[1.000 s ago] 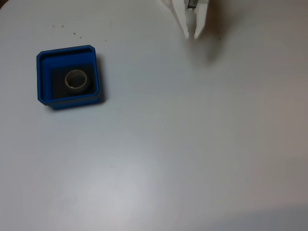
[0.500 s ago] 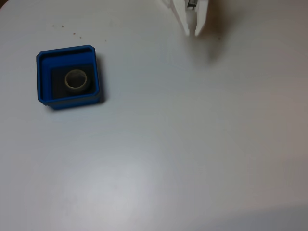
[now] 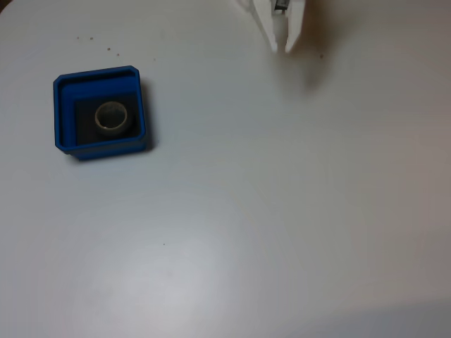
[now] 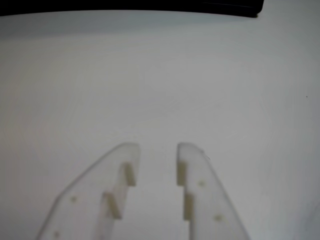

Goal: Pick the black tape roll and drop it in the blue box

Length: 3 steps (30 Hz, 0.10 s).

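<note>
The table (image 3: 282, 211) is a plain white, matte surface spanning the fixed view. On it, at the left, sits 1 blue box (image 3: 62, 113), square, with thick stepped walls and a dark floor, flat on the tabletop. A few tiny dark specks (image 3: 108, 49) dot the surface just beyond the box, toward the far left, and 1 more lies nearer, below the middle. In the wrist view the table (image 4: 150, 75) appears bare white, except for a black object across its far side.
</note>
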Motion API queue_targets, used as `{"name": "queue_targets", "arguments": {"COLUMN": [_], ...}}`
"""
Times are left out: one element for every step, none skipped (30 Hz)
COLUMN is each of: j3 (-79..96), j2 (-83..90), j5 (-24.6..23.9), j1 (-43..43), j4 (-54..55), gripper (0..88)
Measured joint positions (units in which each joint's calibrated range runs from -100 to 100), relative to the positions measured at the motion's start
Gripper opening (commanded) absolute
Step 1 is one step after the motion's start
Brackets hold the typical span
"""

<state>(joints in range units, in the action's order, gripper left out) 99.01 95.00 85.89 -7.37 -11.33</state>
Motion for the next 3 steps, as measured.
{"name": "queue_targets", "arguments": {"j3": [0.0,0.0,0.0], "j2": [0.0,0.0,0.0], "j5": [0.0,0.0,0.0], "j1": [0.0,0.0,0.0], "j4": [0.0,0.0,0.0], "gripper": [1.0,1.0,1.0]}}
